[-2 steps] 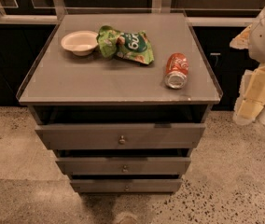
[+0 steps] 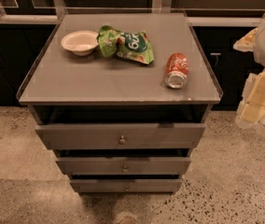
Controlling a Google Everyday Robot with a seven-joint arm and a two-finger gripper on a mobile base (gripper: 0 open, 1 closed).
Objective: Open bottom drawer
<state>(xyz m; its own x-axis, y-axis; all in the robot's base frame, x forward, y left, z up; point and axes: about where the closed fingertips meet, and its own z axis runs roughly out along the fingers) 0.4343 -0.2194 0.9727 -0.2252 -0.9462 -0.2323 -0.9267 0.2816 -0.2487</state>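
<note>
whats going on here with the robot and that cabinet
A robot is there to open the bottom drawer of the grey cabinet, but it is not handling anything at this moment. Its claw hangs off to the right of the cabinet, beside the top edge and well away from the drawer's knob. On top sit a bowl, a green chip bag and a red can lying on its side.
</note>
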